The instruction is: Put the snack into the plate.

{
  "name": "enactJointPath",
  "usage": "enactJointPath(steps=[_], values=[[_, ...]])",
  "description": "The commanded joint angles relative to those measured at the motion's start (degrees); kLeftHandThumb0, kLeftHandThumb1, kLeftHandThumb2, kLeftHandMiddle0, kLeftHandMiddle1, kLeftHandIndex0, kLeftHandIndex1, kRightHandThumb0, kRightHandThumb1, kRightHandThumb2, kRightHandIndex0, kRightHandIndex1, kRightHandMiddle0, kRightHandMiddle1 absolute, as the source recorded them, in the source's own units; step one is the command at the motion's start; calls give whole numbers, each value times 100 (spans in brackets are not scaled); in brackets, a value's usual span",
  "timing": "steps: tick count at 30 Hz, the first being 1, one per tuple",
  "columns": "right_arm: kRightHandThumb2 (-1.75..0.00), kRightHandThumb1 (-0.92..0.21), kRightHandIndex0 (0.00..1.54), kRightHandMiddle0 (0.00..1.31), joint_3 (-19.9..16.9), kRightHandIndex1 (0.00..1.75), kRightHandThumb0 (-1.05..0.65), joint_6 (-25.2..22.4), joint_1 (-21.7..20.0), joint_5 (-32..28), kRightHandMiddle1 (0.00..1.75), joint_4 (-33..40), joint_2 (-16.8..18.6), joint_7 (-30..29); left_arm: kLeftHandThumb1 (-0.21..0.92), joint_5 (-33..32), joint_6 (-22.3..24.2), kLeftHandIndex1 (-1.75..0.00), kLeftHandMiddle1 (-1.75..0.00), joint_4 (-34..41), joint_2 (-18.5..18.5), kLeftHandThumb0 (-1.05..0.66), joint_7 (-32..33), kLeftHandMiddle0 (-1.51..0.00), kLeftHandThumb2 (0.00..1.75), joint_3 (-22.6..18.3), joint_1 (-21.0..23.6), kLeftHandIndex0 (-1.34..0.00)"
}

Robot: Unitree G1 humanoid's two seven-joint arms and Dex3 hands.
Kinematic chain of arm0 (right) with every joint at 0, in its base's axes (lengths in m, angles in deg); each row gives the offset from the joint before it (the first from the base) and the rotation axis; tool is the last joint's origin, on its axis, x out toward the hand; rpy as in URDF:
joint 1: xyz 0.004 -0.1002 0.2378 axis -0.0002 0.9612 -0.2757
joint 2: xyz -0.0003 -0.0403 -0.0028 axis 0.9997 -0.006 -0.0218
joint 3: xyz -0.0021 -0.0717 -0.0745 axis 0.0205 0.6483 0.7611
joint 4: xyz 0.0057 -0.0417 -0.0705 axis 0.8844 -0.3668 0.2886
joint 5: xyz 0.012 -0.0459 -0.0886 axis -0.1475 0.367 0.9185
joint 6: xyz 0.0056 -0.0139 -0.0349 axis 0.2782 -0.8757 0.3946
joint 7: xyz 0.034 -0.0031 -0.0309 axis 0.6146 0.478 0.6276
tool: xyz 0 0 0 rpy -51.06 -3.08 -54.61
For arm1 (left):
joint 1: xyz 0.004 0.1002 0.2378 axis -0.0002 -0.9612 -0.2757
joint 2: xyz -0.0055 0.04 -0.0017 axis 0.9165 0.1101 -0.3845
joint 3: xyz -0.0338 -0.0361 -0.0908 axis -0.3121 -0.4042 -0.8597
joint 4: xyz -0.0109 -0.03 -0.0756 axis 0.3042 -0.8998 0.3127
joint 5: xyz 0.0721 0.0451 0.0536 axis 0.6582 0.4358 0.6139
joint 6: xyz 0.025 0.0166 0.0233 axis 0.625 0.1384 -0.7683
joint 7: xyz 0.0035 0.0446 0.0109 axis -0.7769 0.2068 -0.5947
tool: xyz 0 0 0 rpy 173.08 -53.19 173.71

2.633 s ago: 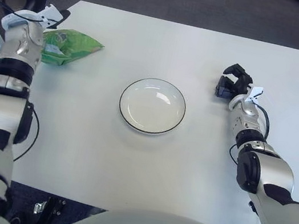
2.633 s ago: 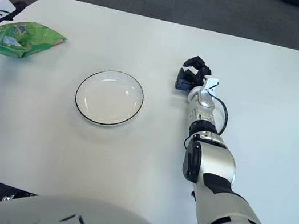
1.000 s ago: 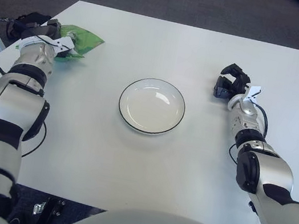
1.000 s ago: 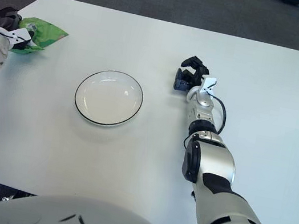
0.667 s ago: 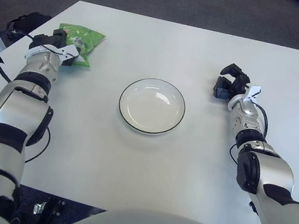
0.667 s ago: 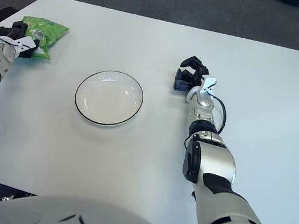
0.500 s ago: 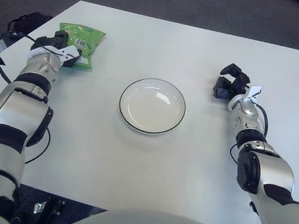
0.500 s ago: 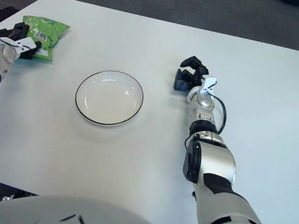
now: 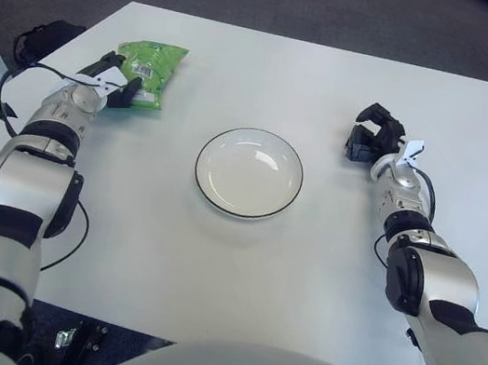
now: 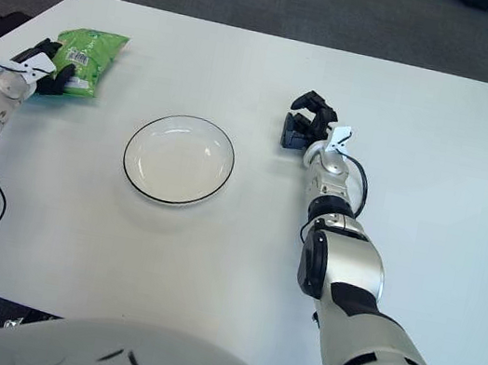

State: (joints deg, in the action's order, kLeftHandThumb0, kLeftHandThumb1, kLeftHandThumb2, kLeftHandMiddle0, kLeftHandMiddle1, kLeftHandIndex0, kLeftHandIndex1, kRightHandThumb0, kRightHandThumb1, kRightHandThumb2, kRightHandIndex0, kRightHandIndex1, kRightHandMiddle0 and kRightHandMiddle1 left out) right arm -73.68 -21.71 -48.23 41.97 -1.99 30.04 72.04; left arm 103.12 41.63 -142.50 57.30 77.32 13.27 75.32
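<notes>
- Left eye view: a white plate (image 9: pixel 249 171) with a dark rim sits near the middle of the white bench (image 9: pixel 238 267).
- A green snack bag (image 9: pixel 151 63) lies flat on the bench, well to the left of the plate and a little farther back, not in the plate.
- The left hand (image 9: pixel 113 84) is at the bag's near left corner, its dark fingers spread open at the edge of the bag.
- The right hand (image 9: pixel 373 135) shows to the right of the plate, well apart from it, with its fingers curled in and nothing between them.
- A black cable (image 9: pixel 74 233) loops beside the left forearm, to the left of the plate.
- Right eye view: the plate (image 10: pixel 179 159) sits left of centre, and the snack bag (image 10: pixel 92 55) lies to its upper left.
- The left hand (image 10: pixel 45 66) is open at the bag's left edge, at the corner farthest from the plate.
- The right hand (image 10: pixel 304 124) is just right of the plate's far side, apart from it, curled but partly open, with nothing in it.
</notes>
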Motion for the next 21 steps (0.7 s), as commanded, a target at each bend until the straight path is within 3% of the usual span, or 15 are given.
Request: enactJointPath(steps=[1, 2, 4, 5, 7, 10, 12, 14, 15, 17, 19, 21], values=[[-172, 5, 90, 66, 39, 169, -1, -330, 372, 61, 175, -229, 134, 26, 92, -19, 28, -50, -42, -77, -77, -100, -166, -5, 85, -33, -218, 0], [-172, 5, 90, 66, 40, 169, -1, -335, 372, 61, 175, -229, 132, 32, 92, -18, -8, -50, -42, -66, -74, -100, -137, -6, 85, -30, -230, 0], [-174, 6, 90, 67, 38, 172, -1, -341, 372, 54, 174, -227, 132, 49, 92, 14, -102, -63, -72, -25, -57, -99, -67, -8, 80, 4, -243, 0], [-174, 6, 90, 67, 39, 173, -1, -342, 372, 53, 174, -224, 133, 55, 92, 69, -149, -67, -79, -18, -46, -99, 33, -8, 79, 47, -255, 0], [-174, 6, 90, 68, 45, 174, -1, -344, 372, 57, 172, -221, 132, 67, 92, 194, -187, -103, -113, -29, -31, -92, 245, -11, 65, 145, -293, 0], [-175, 7, 91, 69, 54, 174, -1, -345, 374, 62, 169, -214, 129, 100, 79, 385, -188, -147, -148, -62, -23, -77, 560, -25, 66, 309, -349, 0], [-175, 8, 92, 71, 57, 175, -1, -344, 375, 60, 167, -211, 126, 136, 70, 565, -167, -160, -161, -80, -29, -59, 819, -42, 80, 469, -360, -19], [-175, 8, 92, 71, 60, 175, -1, -342, 377, 60, 166, -209, 125, 157, 63, 657, -149, -167, -168, -83, -23, -50, 965, -52, 90, 558, -352, -30], [-175, 8, 92, 71, 61, 175, -1, -341, 378, 60, 166, -209, 124, 165, 50, 689, -139, -170, -165, -83, -18, -32, 1018, -59, 105, 588, -346, -33], [-175, 8, 93, 72, 66, 175, -1, -348, 379, 61, 166, -207, 121, 194, 37, 748, -83, -172, -161, -33, -82, -17, 1184, -68, 121, 662, -309, -39], [-175, 8, 93, 72, 70, 175, -1, -352, 382, 62, 165, -204, 119, 214, 22, 754, -31, -174, -151, 5, -134, -7, 1263, -78, 135, 689, -283, -49], [-174, 9, 93, 72, 75, 175, -1, -351, 386, 64, 164, -200, 118, 231, 16, 743, 35, -174, -151, 2, -144, -4, 1279, -82, 142, 683, -275, -53]])
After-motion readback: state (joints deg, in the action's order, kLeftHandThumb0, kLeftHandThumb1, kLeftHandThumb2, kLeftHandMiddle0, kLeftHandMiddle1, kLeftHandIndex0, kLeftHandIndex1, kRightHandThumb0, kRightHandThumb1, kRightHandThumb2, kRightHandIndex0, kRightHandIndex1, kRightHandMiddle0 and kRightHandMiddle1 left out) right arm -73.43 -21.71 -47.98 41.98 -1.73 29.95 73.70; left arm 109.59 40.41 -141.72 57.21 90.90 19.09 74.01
